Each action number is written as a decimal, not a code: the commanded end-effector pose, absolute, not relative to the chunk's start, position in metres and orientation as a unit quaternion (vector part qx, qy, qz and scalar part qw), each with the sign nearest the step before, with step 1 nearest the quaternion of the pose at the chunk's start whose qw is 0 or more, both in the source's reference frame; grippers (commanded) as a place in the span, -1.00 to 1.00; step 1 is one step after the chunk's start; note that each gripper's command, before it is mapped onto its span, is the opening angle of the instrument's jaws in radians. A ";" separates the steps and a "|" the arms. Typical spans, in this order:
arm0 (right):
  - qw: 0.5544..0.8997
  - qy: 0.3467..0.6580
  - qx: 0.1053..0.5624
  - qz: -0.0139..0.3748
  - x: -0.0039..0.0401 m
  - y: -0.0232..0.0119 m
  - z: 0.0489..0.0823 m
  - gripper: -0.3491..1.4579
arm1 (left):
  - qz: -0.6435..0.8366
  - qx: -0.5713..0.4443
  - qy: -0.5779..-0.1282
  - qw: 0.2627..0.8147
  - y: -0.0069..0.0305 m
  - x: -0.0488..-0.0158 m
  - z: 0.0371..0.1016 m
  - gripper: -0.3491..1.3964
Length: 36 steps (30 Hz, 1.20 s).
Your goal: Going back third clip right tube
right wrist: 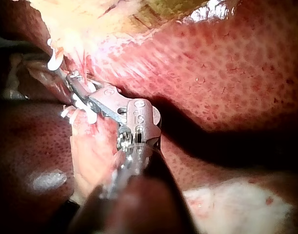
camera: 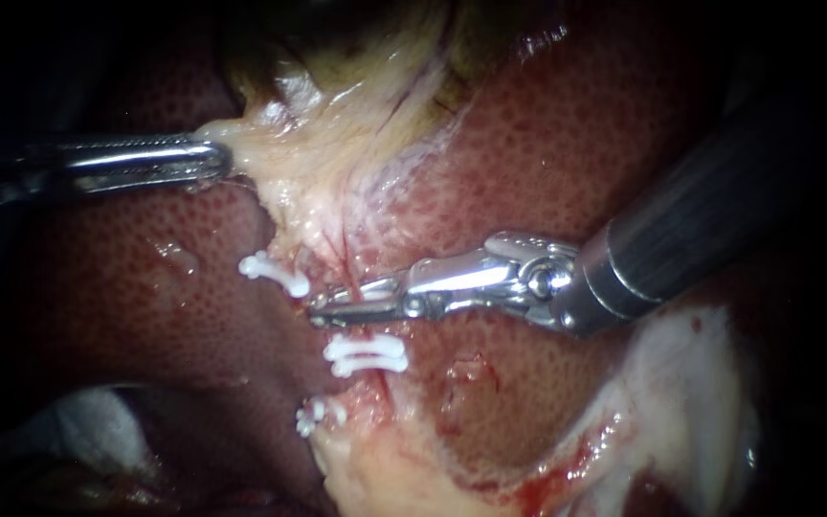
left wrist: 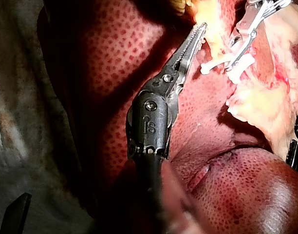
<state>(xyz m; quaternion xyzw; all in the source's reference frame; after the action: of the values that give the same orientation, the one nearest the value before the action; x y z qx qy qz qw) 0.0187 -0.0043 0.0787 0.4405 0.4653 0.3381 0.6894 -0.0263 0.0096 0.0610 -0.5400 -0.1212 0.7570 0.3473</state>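
Tube (camera: 345,268) is lying between the right instrument's (camera: 356,306) narrowly parted jaws, upper clip (camera: 275,273) and lower clip (camera: 366,354) crowding either side; left instrument (camera: 217,159) is clamping pale tissue (camera: 318,163), well apart.

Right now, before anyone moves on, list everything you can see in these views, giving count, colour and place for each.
liver: one, mottled red-brown, fills most of the field.
pale tissue: one sheet, yellowish-white, above the clips.
tube: one, pink-red, running down from the pale tissue.
clips: at least three, white, one above the right instrument's tip, the others below it.
white material: one patch, blood-stained, below the right instrument's shaft; cannot tell what it is.
left instrument: one, silver, jaws shut on the pale tissue's edge.
right instrument: one, silver tip on a dark shaft, tip at the tube.
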 end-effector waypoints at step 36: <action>0.754 0.552 0.317 0.160 0.0116 -0.0026 0.0757 -0.07 | 0.757 -0.540 -0.121 0.347 0.0095 -0.0262 0.0611 -1.00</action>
<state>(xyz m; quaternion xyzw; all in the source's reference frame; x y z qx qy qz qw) 0.0108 -0.0025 0.0754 0.3138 0.5549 0.1528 0.7552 -0.0262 0.0095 0.0611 -0.5402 -0.1208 0.7572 0.3467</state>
